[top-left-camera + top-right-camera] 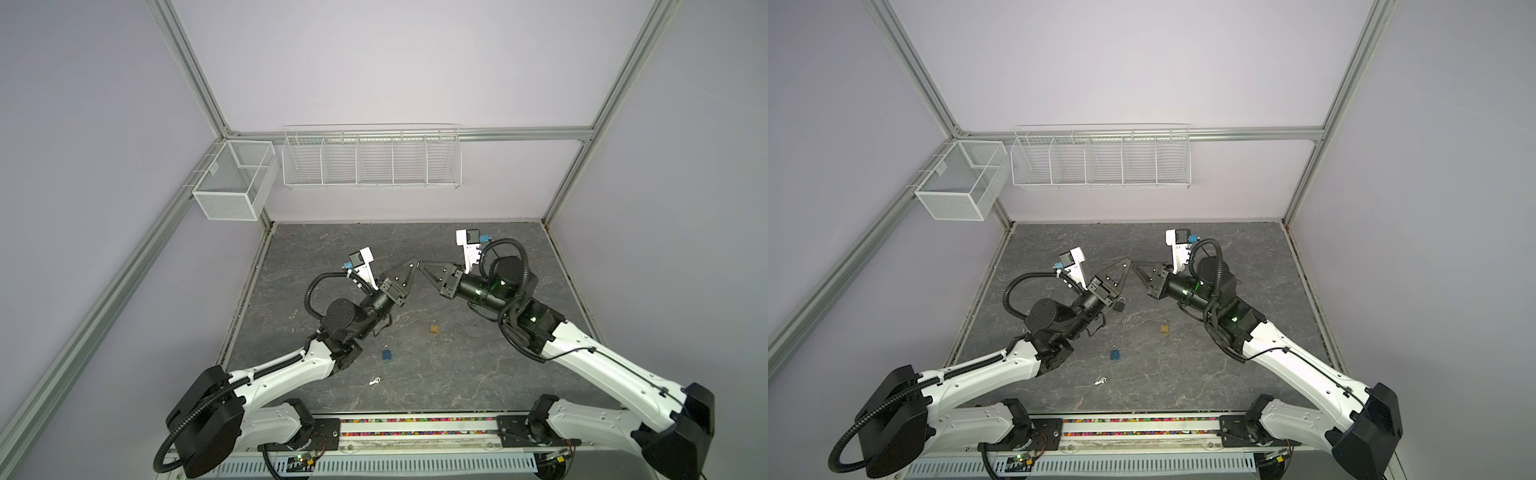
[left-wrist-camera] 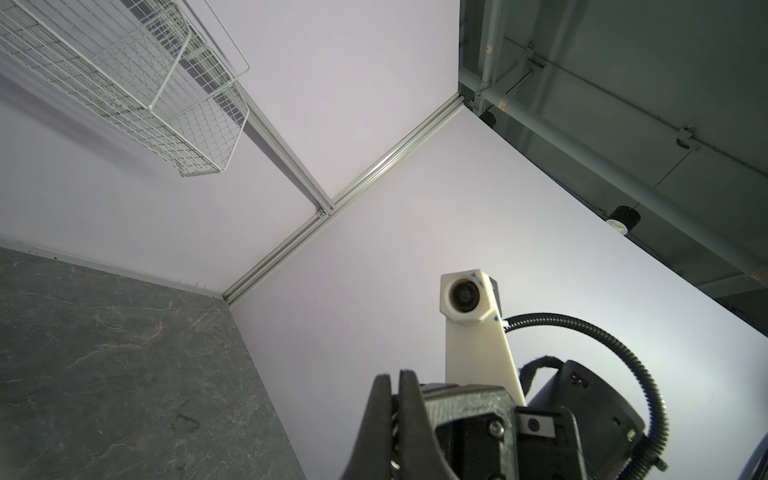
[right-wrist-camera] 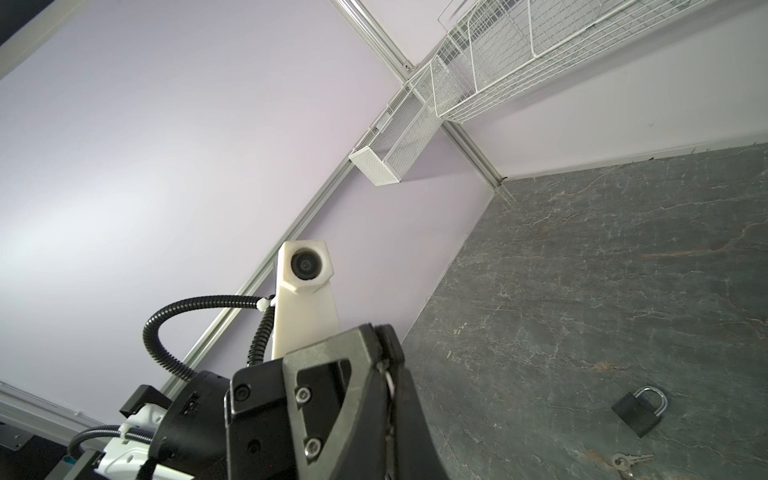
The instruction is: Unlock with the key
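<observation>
Three padlocks lie on the dark stone table: a black padlock [image 1: 1119,306] [image 3: 638,413] under my left gripper, a blue padlock [image 1: 387,353] [image 1: 1115,353] nearer the front, and a brass padlock [image 1: 434,328] [image 1: 1165,328] at the centre. One small key [image 1: 375,380] [image 1: 1100,380] lies in front of the blue padlock. Another key [image 3: 627,460] lies beside the black one. My left gripper [image 1: 415,262] [image 1: 1127,260] [image 2: 395,376] and right gripper [image 1: 420,264] [image 1: 1134,267] [image 3: 380,330] hang above the table, tips almost meeting, both shut. A thin metal glint shows in each slit; I cannot tell what it is.
A white wire rack [image 1: 372,160] with several compartments hangs on the back wall. A white mesh basket [image 1: 232,183] is fixed at the back left corner. Aluminium frame posts [image 1: 561,183] and lilac walls close in the table on three sides.
</observation>
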{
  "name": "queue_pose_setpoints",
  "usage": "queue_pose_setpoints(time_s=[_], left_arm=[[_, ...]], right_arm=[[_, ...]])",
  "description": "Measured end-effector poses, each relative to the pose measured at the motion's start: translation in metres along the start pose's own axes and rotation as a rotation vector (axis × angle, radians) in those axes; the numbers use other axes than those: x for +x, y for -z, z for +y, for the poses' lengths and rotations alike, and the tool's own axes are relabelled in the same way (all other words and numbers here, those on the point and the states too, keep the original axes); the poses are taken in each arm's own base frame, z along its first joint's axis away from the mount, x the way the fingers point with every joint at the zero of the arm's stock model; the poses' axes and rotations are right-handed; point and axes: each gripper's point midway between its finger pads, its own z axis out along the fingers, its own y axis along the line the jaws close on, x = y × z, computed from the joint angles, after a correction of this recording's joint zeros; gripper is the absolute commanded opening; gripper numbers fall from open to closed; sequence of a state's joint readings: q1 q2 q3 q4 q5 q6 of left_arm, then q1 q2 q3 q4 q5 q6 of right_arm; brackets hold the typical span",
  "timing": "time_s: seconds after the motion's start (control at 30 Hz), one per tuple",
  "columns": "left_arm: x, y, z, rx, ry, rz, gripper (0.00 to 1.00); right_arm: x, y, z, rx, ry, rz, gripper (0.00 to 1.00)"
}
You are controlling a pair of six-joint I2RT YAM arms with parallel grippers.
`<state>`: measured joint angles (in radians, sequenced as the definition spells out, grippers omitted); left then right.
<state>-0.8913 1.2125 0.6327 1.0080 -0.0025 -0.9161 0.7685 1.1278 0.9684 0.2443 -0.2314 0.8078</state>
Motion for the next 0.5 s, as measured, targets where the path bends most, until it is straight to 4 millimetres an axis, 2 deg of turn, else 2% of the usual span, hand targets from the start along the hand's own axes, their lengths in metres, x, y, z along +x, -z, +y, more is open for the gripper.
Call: queue_pose_setpoints(time_s=[0.07,0.13,0.17,0.23,0.27,0.37,0.47,0.5], left_arm=[[-0.001,0.0,-0.001,0.003,0.0,-0.003,0.0],[-0.001,0.0,-0.001,0.004,0.0,-0.004,0.0],[-0.001,0.0,-0.001,0.006,-0.001,-0.003,0.0],[-0.001,0.0,-0.001,0.002,-0.013,-0.001,0.0],[-0.002,0.001,0.0,-0.004,-0.022,-0.001,0.0],[-0.008,0.002,0.005,-0.049,-0.068,0.022,0.0],[-0.023,-0.004,0.008,-0.109,-0.149,0.076,0.0],[-0.028,-0.006,0.007,-0.122,-0.178,0.097,0.0]], right_arm=[[0.0,0.0,0.001,-0.002,0.002,-0.001,0.07],[0.0,0.001,0.001,0.001,0.008,-0.001,0.12],[0.0,0.002,0.0,0.005,0.013,0.001,0.2],[0.004,0.003,-0.004,0.031,0.027,0.02,0.59],[0.006,0.004,-0.008,0.052,0.031,0.031,0.68],[0.006,0.009,-0.017,0.114,0.06,0.074,0.84],[-0.005,0.017,-0.024,0.138,0.107,0.09,0.93],[-0.008,0.021,-0.028,0.136,0.12,0.098,0.94]])
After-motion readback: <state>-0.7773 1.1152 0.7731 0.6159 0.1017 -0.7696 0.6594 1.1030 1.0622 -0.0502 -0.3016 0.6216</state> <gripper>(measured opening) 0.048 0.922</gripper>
